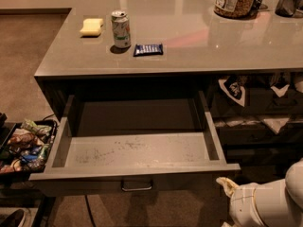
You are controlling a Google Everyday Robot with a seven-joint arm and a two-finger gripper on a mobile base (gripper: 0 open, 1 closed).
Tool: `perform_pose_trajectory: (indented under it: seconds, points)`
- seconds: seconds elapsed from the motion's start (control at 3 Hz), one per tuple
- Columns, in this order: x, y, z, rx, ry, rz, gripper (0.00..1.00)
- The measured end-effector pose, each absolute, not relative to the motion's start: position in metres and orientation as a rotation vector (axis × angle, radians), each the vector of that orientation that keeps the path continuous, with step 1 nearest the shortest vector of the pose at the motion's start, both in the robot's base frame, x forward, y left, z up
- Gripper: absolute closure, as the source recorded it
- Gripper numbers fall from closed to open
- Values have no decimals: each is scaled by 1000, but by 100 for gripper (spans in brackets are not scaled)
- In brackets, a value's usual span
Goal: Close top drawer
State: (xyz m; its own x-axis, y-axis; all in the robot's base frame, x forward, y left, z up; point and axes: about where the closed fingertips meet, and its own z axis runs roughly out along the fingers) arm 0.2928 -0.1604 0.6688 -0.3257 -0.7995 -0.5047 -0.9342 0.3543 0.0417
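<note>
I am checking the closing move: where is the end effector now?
The end effector is at the camera view's lower right, by the right end of the front of the open top drawer.
</note>
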Motion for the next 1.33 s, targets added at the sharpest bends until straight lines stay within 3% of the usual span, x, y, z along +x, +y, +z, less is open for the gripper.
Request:
perform_pose_trajectory:
  seconds: [0.33,0.67,1.33]
  points:
    - [293,-160,669,-1517,2224,461,0]
    - [293,-160,669,-1517,2224,461,18]
    - [292,-160,667,-1519,2206,469,65]
